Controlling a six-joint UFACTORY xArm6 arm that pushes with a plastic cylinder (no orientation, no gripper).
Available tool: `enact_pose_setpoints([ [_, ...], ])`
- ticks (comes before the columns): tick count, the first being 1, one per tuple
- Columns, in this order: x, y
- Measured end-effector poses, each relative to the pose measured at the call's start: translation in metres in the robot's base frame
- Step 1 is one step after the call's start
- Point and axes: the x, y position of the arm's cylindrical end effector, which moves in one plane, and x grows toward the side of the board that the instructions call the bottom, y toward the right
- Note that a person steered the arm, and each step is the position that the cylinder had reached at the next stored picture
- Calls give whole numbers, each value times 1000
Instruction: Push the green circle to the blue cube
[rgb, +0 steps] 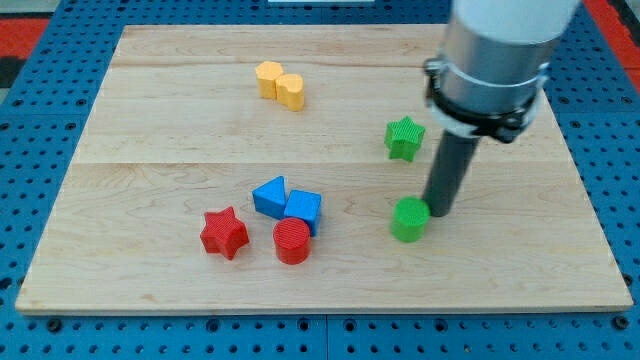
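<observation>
The green circle (408, 219) is a round green block at the board's lower right of centre. My tip (438, 211) sits just right of it, touching or nearly touching its right side. The blue cube (304, 209) lies left of the green circle, at the lower middle, with a gap of bare wood between them. A blue triangle-like block (269, 197) touches the cube's left side. A red cylinder (291, 240) sits right below the cube.
A red star (224, 232) lies left of the red cylinder. A green star (404, 137) sits above the green circle. Two yellow blocks (280, 84) stand together near the view's top. The wooden board (150, 120) rests on a blue pegboard.
</observation>
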Motion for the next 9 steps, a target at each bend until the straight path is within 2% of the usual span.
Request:
enact_pose_setpoints([
  [2, 61, 15],
  [4, 36, -45],
  [8, 21, -22],
  [9, 18, -45],
])
